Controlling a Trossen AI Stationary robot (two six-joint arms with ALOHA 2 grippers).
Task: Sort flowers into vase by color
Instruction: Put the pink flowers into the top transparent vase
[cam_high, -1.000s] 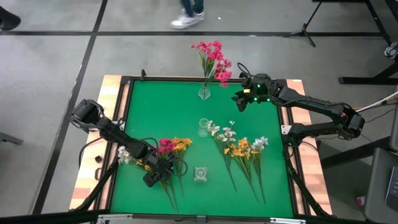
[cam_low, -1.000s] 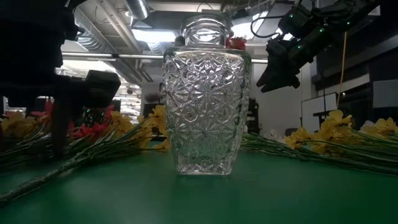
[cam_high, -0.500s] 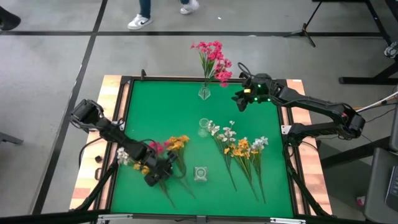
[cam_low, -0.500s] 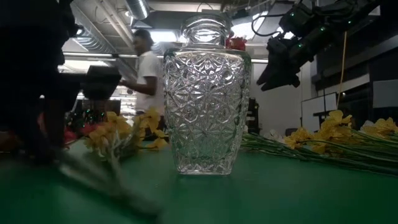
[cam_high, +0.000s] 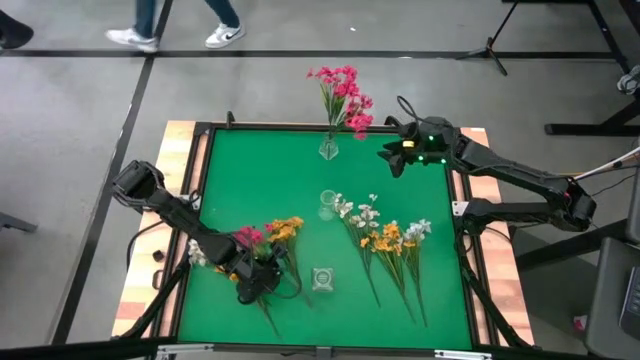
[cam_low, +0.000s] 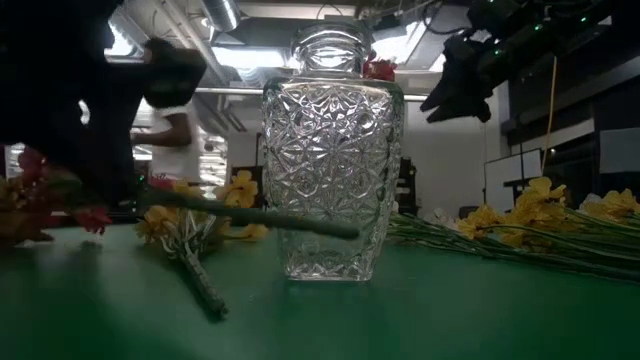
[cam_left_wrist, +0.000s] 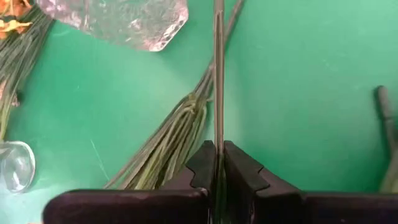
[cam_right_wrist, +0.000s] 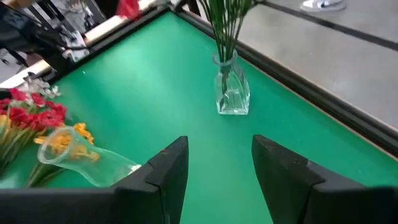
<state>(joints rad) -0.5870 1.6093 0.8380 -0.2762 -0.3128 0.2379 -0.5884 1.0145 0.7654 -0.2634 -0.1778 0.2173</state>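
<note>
My left gripper (cam_high: 260, 288) hovers over the near-left flowers (cam_high: 262, 238), a pile of pink, yellow and white sprigs, and is shut on one thin green stem (cam_left_wrist: 218, 74). In the low view that stem (cam_low: 250, 215) hangs level above the cloth, with pink blossoms (cam_low: 35, 185) at its left end. My right gripper (cam_high: 396, 160) stands open in the air at the far right. It is beside the small far vase (cam_right_wrist: 231, 93), which holds pink flowers (cam_high: 342, 90). An empty middle vase (cam_high: 327, 205) and a cut-glass vase (cam_high: 322, 279) stand upright. My left gripper pinches the single green stem (cam_left_wrist: 217, 140) between its two fingers, slanting down from the table's left. The stem runs on ahead past the fingertips rather than across them. It is lifted clear of the cloth and about level, and its bare end (cam_low: 345, 231) reaches in front of the cut-glass vase.
More white and yellow flowers (cam_high: 388, 238) lie on the green cloth right of centre, stems toward the near edge. Loose stems (cam_left_wrist: 168, 143) stay on the cloth under my left gripper. A raised dark rim (cam_high: 300, 128) frames the table. A person walks past on the floor beyond.
My left gripper has risen and gone a little toward the near edge, bringing one stem up off the cloth. The pile's other stems stay down, slightly shifted. My right gripper has risen a little.
</note>
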